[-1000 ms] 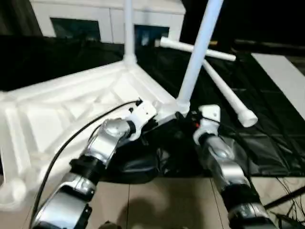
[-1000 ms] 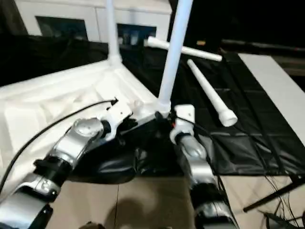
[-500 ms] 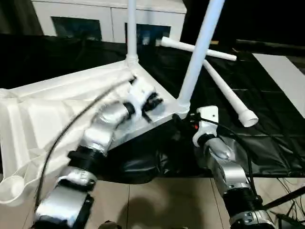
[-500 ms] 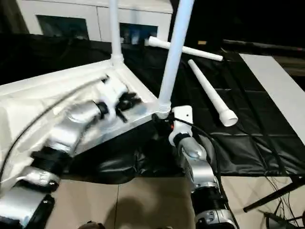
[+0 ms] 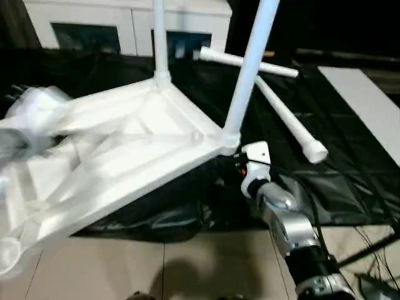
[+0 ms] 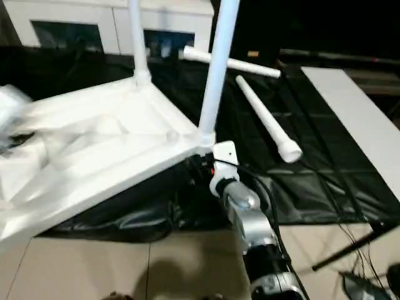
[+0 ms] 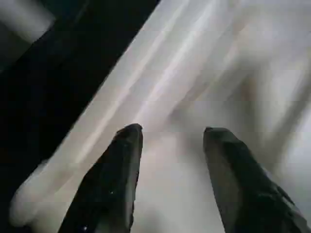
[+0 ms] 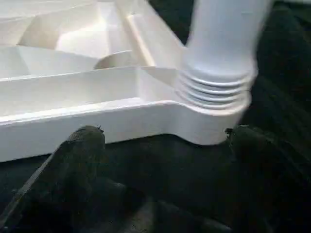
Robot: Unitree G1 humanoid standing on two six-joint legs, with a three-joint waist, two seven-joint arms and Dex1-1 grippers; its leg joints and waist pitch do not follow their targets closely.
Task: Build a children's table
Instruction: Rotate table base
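While our wide-open right gripper [image 8: 163, 133] is hovering empty beside the corner socket of the white ribbed plastic tabletop [image 5: 125, 156] lying upside down on black sheeting [image 5: 325, 181], our part-open left gripper [image 7: 167, 133] is holding nothing, swinging over the tabletop away from the legs.

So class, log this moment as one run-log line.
tabletop: upside down, two legs in | spare legs: two, on black sheet | right gripper: open below near corner socket | left gripper: open over tabletop
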